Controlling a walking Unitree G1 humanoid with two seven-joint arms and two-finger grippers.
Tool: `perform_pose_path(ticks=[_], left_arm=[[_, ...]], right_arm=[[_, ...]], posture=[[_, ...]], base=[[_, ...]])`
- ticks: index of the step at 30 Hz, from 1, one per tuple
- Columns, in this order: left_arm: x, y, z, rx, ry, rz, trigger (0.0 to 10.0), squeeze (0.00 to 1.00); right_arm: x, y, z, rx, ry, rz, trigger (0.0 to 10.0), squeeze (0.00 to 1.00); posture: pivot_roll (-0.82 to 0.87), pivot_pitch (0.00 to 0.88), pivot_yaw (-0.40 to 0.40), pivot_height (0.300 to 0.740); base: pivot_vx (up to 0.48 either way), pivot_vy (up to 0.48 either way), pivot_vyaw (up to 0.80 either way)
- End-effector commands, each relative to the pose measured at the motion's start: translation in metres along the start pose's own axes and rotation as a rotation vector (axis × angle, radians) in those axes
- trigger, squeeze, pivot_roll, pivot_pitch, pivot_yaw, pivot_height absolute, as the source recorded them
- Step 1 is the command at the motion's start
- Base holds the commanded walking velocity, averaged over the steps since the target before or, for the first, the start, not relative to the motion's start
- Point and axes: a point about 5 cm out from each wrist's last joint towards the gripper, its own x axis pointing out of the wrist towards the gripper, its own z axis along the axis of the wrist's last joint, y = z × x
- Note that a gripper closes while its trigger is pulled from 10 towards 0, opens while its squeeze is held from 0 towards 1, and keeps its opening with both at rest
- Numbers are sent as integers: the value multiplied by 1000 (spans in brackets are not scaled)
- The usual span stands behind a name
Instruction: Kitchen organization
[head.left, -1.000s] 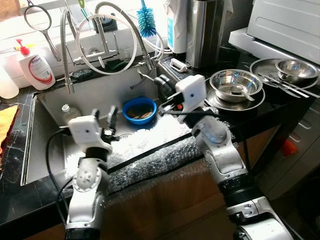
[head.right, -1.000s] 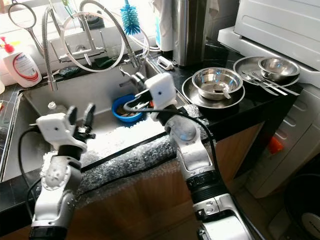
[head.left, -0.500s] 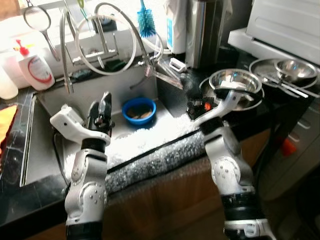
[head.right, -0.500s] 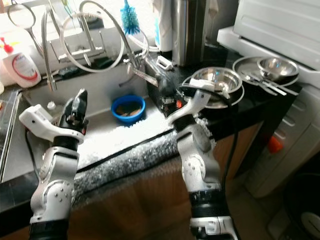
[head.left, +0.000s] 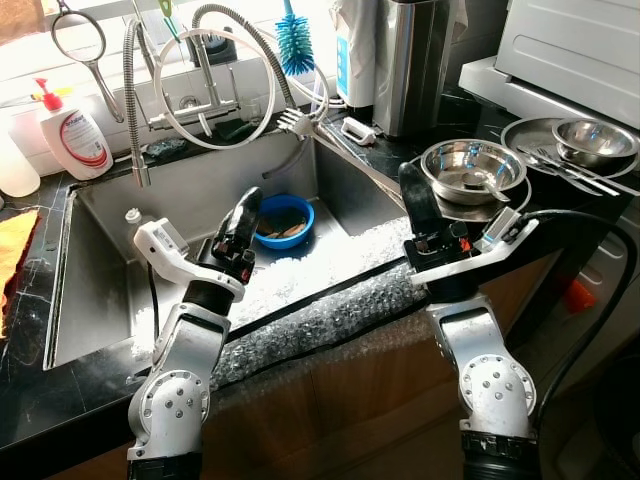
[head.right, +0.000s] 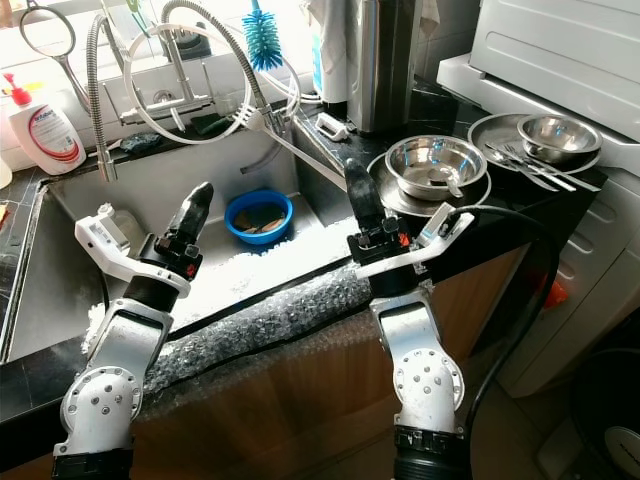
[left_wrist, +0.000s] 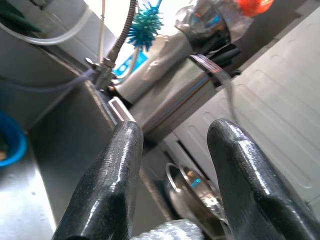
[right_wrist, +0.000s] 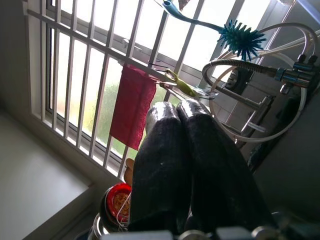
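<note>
Presently: left gripper (head.left: 247, 203), fingers parted and empty, raised over the sink (head.left: 100, 260) at frame centre-left. Blue bowl (head.left: 280, 219) lies in the sink basin just right of its tips, apart. Right gripper (head.left: 410, 185), fingers pressed together holding a fork, stands right of centre beside the steel bowl (head.left: 470, 170) on the black counter (head.left: 560, 215). Bubble wrap (head.left: 320, 320) drapes the sink's front edge below both.
</note>
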Motion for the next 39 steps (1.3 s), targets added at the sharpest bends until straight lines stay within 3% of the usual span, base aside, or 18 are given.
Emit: perform_pose_path(ticks=[1, 5, 20, 39], left_arm=[[-2, -7, -4, -31, 7, -28, 10000, 0], [-2, -11, -9, -66, 34, -61, 10000, 0], [-2, -20, -21, -112, 87, -115, 10000, 0], [-2, -20, -19, -92, 56, -109, 10000, 0]], right_arm=[[-6, 4, -11, 39, 18, 2, 10000, 0], [-13, 0, -21, 74, 47, -24, 10000, 0], [-15, 0, -40, 175, 122, 12, 10000, 0], [-24, -8, -54, 174, 222, -46, 10000, 0]], posture=[[-201, 0, 122, 740], [-209, 0, 132, 740], [-194, 0, 131, 740], [-170, 0, 99, 740]], base=[[0, 0, 0], [0, 0, 0], [0, 0, 0], [0, 0, 0]])
